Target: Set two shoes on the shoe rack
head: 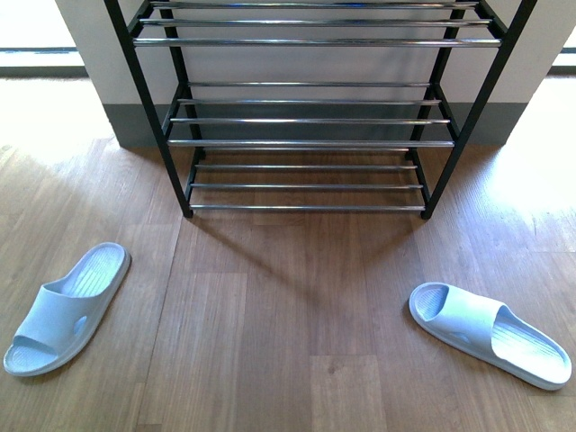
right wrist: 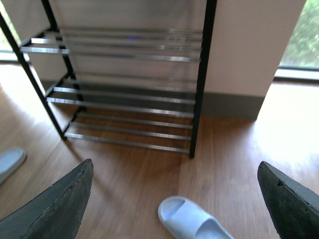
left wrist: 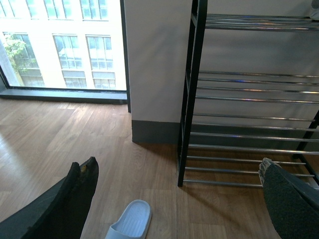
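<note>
I am looking from the front camera at a black-framed rack (head: 310, 121) with three visible tiers of thin silver rods, standing against a pale wall (head: 306, 63) with a grey base strip. A wooden plank floor (head: 297, 315) stretches from the rack toward me. Two pale blue-grey slide shoes lie on that floor, soles down and well apart from each other. The left shoe (head: 67, 309) is in front of the rack and out past its left leg, its heel toward the rack and its open toe toward me. The right shoe (head: 490, 333) is in front of the rack and out past its right leg, lying at an angle with its toe toward the middle of the floor. Neither shoe touches the rack. Neither arm shows in the front view. From the left wrist camera, the left claw (left wrist: 177, 164) is spread wide, with its dark fingers (left wrist: 75, 199) far apart above the floor. The end of the left shoe shows on the floor between them, near one finger. A bright window (left wrist: 65, 45) lies beyond the wall. From the right wrist camera, the right claw (right wrist: 174, 167) is also spread wide, and the toe end of the right shoe shows on the floor between its fingers, with the rack beyond.
</note>
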{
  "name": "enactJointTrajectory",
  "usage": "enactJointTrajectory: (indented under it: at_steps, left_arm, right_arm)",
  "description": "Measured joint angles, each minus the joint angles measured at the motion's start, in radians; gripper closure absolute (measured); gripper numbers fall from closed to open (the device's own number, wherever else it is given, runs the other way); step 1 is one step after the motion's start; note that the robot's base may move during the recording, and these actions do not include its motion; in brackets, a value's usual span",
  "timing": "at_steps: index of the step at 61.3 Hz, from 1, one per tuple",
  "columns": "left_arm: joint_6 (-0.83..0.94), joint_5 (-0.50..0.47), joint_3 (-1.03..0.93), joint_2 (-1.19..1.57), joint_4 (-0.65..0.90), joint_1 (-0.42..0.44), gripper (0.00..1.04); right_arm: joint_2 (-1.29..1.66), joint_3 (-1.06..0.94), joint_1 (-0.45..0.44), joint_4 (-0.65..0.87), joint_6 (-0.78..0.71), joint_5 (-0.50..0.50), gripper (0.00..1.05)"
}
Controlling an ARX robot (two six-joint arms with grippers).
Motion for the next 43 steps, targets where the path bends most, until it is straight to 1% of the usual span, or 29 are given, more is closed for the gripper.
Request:
enactJointTrajectory:
  at_steps: [3, 6, 9, 13, 17, 19, 26, 32, 43]
  left_arm:
    - [0.0, 0.0, 0.0, 0.0, 0.0, 0.0, 0.09]
    - [0.0, 0.0, 0.0, 0.0, 0.0, 0.0, 0.09]
    - [0.0, 0.0, 0.0, 0.0, 0.0, 0.0, 0.09]
    - [0.0, 0.0, 0.0, 0.0, 0.0, 0.0, 0.09]
    - [0.0, 0.0, 0.0, 0.0, 0.0, 0.0, 0.09]
    - [0.0, 0.0, 0.0, 0.0, 0.0, 0.0, 0.09]
    - [0.0, 0.0, 0.0, 0.0, 0.0, 0.0, 0.09]
    - [0.0, 0.0, 0.0, 0.0, 0.0, 0.0, 0.09]
    - [0.0, 0.0, 0.0, 0.0, 0.0, 0.0, 0.09]
  right_arm:
    - [0.224, 0.02, -0.004, 0.151, -0.042, -0.006, 0.09]
    - [0.47, 0.063, -0.003, 0.311, -0.087, 0.018, 0.09]
    - [0.763, 0.14, 0.007, 0.465, -0.126, 0.018, 0.09]
    - [1.164, 0.262, 0.03, 0.611, -0.185, 0.046, 0.09]
    - [1.542, 0.392, 0.046, 0.652, -0.264, 0.078, 0.09]
    - [1.666, 0.439, 0.048, 0.636, -0.293, 0.069, 0.09]
    - [1.942, 0.553, 0.048, 0.604, -0.365, 0.08, 0.09]
    - [2.098, 0.639, 0.046, 0.596, -0.403, 0.081, 0.09]
    - [2.258, 0.756, 0.046, 0.615, -0.402, 0.04, 0.09]
